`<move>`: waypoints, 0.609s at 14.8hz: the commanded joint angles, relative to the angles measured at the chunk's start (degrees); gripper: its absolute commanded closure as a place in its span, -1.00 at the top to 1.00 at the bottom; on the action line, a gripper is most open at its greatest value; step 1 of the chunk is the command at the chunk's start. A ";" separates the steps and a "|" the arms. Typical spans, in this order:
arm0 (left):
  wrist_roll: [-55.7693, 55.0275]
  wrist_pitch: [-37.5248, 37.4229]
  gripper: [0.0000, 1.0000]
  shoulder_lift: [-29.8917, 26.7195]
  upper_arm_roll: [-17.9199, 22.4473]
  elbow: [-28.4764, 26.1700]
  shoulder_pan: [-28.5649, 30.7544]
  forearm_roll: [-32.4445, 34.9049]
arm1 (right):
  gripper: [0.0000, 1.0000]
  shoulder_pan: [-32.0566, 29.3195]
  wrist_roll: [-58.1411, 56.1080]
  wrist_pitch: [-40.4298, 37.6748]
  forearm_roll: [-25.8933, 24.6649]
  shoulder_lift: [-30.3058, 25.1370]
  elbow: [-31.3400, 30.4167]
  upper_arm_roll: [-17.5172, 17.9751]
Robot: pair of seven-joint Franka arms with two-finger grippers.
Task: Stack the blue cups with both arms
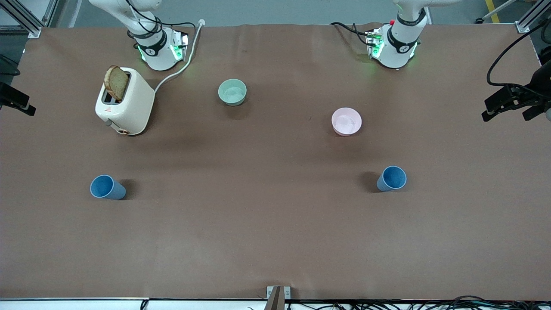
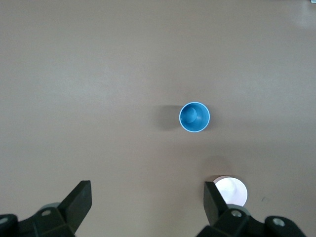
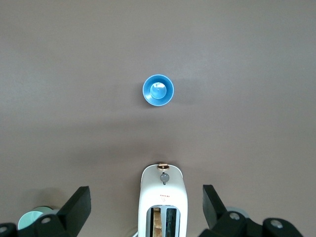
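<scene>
Two blue cups stand upright and apart on the brown table. One blue cup (image 1: 105, 187) is toward the right arm's end; it also shows in the right wrist view (image 3: 158, 90). The other blue cup (image 1: 391, 178) is toward the left arm's end; it also shows in the left wrist view (image 2: 194, 117). My left gripper (image 2: 147, 197) is open and empty, high over the table beside the pink bowl. My right gripper (image 3: 146, 197) is open and empty, high over the toaster. Both grippers show at the side edges of the front view, as well as the arms' bases.
A white toaster (image 1: 125, 101) holding a slice of toast (image 1: 116, 82) stands near the right arm's base, its cord trailing toward that base. A mint-green bowl (image 1: 232, 91) and a pink bowl (image 1: 346, 121) sit farther from the front camera than the cups. Black gear (image 1: 512, 101) overhangs the table's end.
</scene>
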 commanded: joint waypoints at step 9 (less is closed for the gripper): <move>0.16 -1.28 1.00 3.74 -2.77 0.56 -0.92 -0.47 | 1.00 -0.77 0.72 0.83 0.70 -1.20 -1.69 0.28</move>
